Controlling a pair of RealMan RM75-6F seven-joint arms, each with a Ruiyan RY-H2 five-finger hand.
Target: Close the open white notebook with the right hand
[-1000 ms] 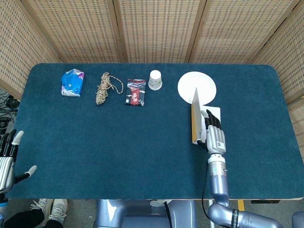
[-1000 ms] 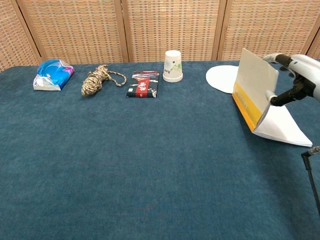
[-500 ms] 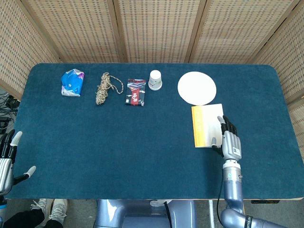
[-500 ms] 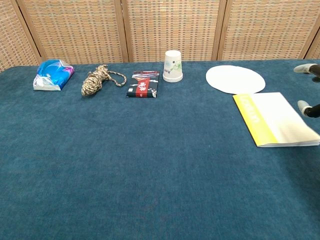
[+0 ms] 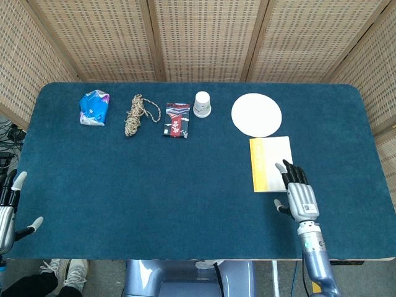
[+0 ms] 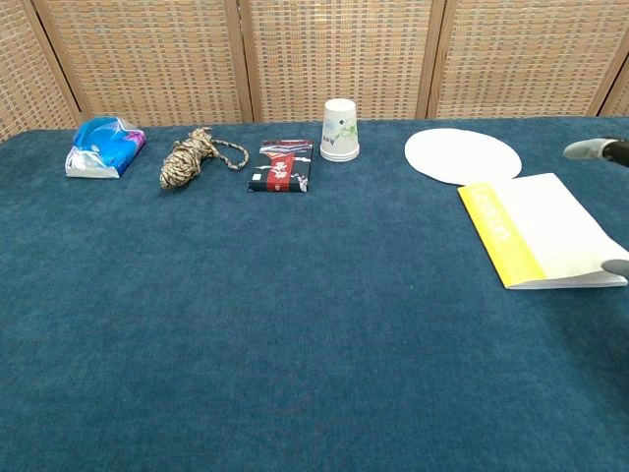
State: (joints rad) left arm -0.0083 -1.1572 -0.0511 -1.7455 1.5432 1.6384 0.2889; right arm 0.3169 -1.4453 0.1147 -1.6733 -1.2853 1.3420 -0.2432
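Observation:
The white notebook (image 5: 271,163) (image 6: 539,232) lies closed and flat on the blue table, a yellow band along its spine side. My right hand (image 5: 298,197) hovers just below its near right corner, fingers spread, holding nothing; in the chest view only fingertips (image 6: 593,148) show at the right edge. At the table's near left edge my left hand (image 5: 9,207) is spread with nothing in it.
A white round plate (image 5: 257,114) lies just beyond the notebook. Along the back stand a paper cup (image 5: 202,104), a dark snack packet (image 5: 177,119), a coil of rope (image 5: 138,113) and a blue packet (image 5: 94,107). Wicker screens stand behind the table.
The raised cover came down and the notebook now lies closed. My right hand let go and drew back toward the near edge, off the notebook.

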